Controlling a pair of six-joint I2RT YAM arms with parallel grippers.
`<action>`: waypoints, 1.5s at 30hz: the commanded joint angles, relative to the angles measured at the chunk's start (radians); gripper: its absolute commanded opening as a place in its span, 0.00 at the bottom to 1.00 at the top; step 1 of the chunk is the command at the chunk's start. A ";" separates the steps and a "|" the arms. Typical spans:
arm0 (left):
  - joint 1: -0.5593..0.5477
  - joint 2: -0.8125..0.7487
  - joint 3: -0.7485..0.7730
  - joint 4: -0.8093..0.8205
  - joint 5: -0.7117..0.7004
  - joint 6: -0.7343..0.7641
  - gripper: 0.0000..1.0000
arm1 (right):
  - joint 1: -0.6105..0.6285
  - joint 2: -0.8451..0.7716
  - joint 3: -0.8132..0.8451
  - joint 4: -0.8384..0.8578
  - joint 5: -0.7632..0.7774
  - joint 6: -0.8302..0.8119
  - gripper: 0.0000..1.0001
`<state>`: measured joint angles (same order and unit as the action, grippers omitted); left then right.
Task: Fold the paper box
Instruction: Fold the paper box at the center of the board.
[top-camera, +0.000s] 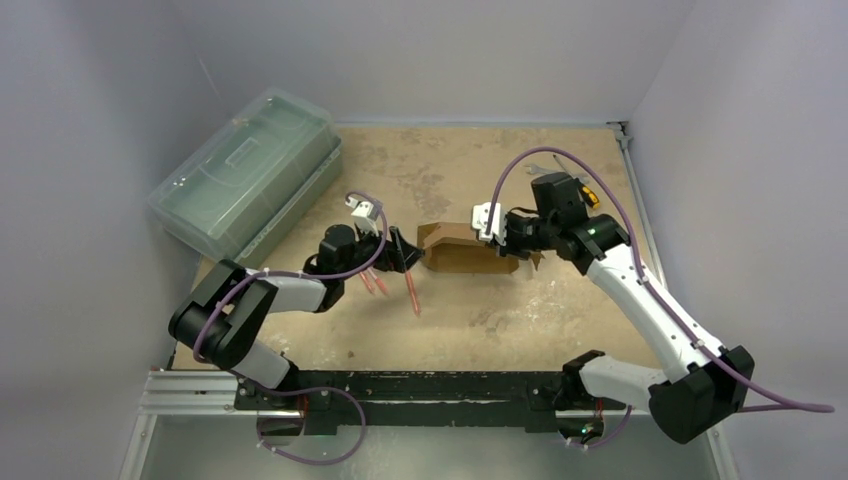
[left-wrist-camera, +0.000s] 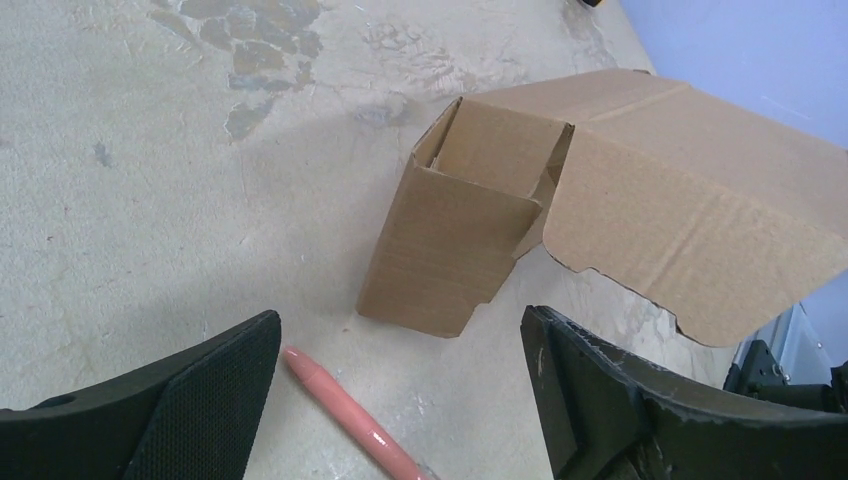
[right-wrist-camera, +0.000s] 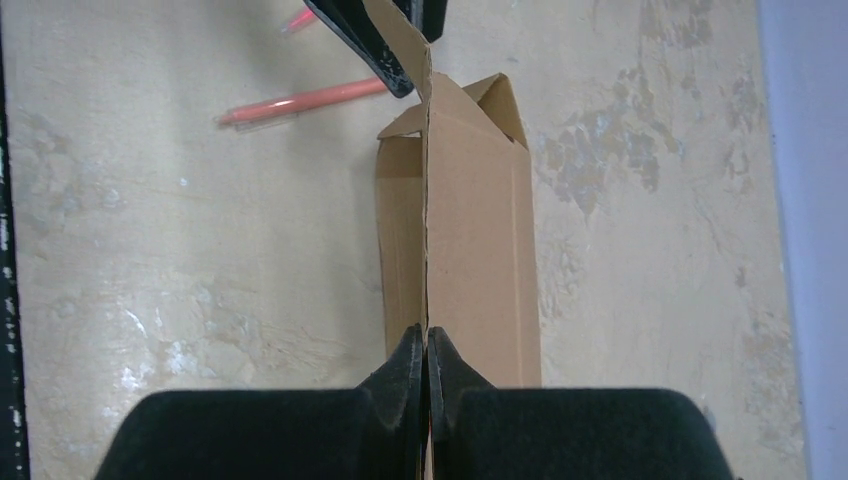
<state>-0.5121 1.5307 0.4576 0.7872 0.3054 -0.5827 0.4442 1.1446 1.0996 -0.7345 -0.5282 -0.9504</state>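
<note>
The brown paper box (top-camera: 462, 252) lies partly formed in the middle of the table. In the left wrist view the box (left-wrist-camera: 470, 230) is an open tube end with a wide lid flap (left-wrist-camera: 700, 230) standing up to its right. My right gripper (top-camera: 500, 232) is shut on the thin upright edge of the lid flap at the box's right end; its pads (right-wrist-camera: 412, 370) pinch the sheet on the box (right-wrist-camera: 480, 250). My left gripper (top-camera: 405, 252) is open at the box's left end, its jaws wide apart (left-wrist-camera: 400, 335) just short of the cardboard.
A large translucent green plastic case (top-camera: 250, 172) lies at the back left. Pink pens (top-camera: 412, 292) lie on the table under the left gripper; one shows in the left wrist view (left-wrist-camera: 350, 415) and the right wrist view (right-wrist-camera: 300, 103). Grey walls enclose the table.
</note>
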 joint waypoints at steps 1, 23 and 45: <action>-0.009 -0.025 0.013 0.039 -0.033 0.018 0.90 | 0.003 0.029 0.049 -0.030 -0.053 0.058 0.00; -0.071 -0.371 -0.157 0.242 -0.022 0.536 0.97 | 0.002 0.181 0.248 -0.170 -0.038 0.136 0.00; -0.196 -0.077 0.041 0.232 -0.053 0.672 0.07 | 0.002 0.190 0.261 -0.176 -0.077 0.130 0.00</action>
<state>-0.6918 1.4380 0.4484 0.9802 0.2562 0.0513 0.4442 1.3365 1.3235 -0.9058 -0.5701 -0.8295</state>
